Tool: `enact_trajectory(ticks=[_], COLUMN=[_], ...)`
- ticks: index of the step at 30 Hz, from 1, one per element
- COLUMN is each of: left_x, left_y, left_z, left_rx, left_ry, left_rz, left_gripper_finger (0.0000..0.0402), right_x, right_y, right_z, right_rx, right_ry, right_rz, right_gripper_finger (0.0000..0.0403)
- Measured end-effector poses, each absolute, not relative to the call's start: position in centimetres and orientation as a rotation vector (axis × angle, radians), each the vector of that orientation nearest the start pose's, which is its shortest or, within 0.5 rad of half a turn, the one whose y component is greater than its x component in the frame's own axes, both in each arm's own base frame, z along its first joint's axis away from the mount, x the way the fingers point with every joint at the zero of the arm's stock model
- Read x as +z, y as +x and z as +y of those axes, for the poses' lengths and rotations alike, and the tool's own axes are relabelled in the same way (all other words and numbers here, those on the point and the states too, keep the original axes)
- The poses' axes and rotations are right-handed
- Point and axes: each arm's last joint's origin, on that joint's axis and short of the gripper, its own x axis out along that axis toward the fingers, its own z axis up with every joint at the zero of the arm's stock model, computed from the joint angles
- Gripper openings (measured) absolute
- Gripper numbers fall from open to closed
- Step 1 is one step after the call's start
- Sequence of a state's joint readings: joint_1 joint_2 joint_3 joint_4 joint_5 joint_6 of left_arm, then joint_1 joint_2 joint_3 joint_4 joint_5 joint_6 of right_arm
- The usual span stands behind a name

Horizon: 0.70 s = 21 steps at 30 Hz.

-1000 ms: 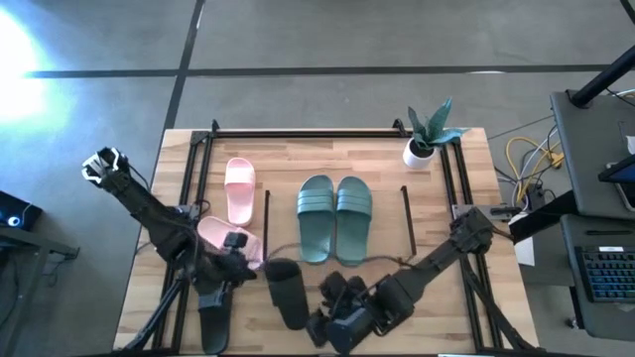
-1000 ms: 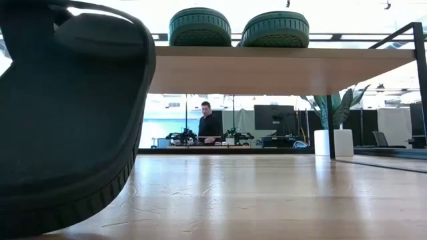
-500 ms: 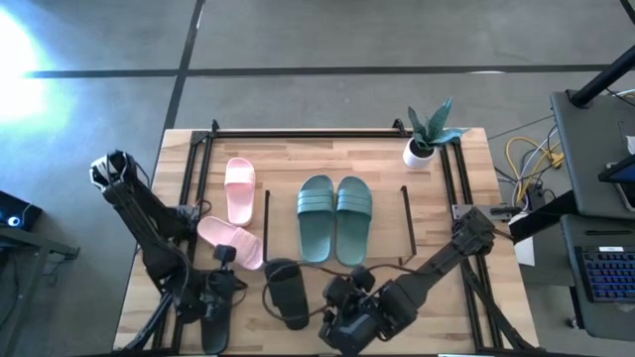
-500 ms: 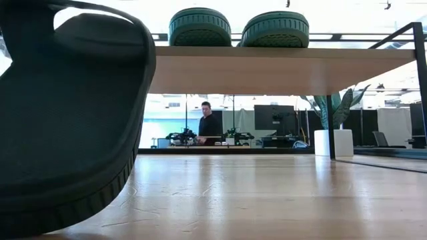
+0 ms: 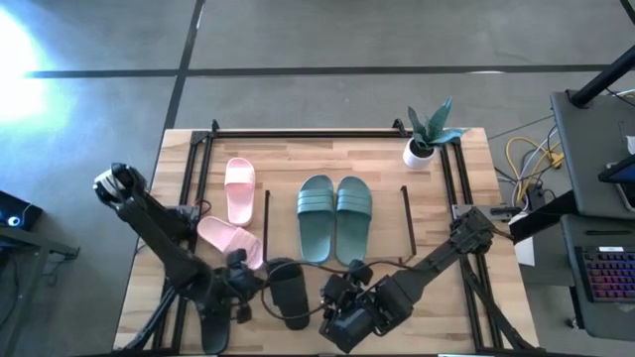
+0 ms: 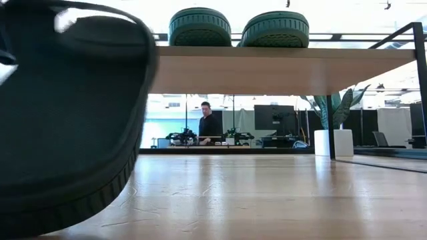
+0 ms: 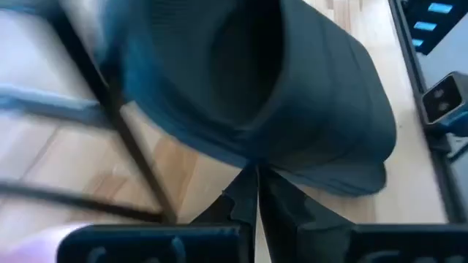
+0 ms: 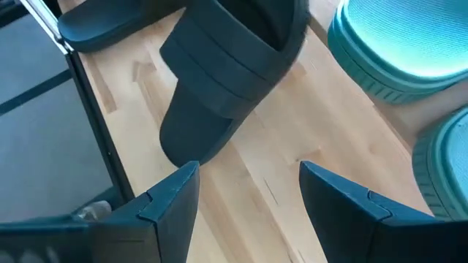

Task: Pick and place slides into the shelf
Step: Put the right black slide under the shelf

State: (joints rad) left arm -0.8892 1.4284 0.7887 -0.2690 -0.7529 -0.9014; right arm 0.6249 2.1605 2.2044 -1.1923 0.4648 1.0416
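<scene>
One black slide stands tilted on the table near its near edge and fills the left of the low view. My left gripper is at its left side, shut. My right gripper is open just right of it, fingers short of the slide. A second black slide lies under the left arm. Two teal slides rest on the shelf board. Two pink slides lie left of the shelf. My left gripper's shut fingertips reach the black slide's sole edge, coming level from the table's left. The slide stays on the table. The view is blurred, so whether the tips press on it I cannot tell.
A potted plant stands at the table's far right corner. The shelf's thin black end frames flank the teal slides. Black table rails run along both sides. A person stands far back in the room.
My left gripper moved toward the near edge, then right toward the black slide between the arms. My right gripper stayed beside that slide, shifting slightly. The slide turned a little on the table, and its top blurs in the low view now.
</scene>
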Motion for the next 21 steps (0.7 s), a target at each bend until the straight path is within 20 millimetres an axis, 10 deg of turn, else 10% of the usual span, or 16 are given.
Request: enact_trajectory(ticks=[9,21], left_x=[18.9,18.5], left_y=[24.0,25.5], left_z=[-21.7,-24.3], left_rx=[0.057,-0.061], left_ry=[-0.248,-0.277], left_rz=[0.525,0.607], left_gripper_finger=[0.0,0.0], right_x=[30.4,30.1], right_y=[34.8,31.8], right_z=[26.4,27.7], right_rx=[-0.385,-0.503], right_ry=[0.297,0.256], right_rz=[0.989,1.026], right_gripper_finger=[0.0225,0.0225])
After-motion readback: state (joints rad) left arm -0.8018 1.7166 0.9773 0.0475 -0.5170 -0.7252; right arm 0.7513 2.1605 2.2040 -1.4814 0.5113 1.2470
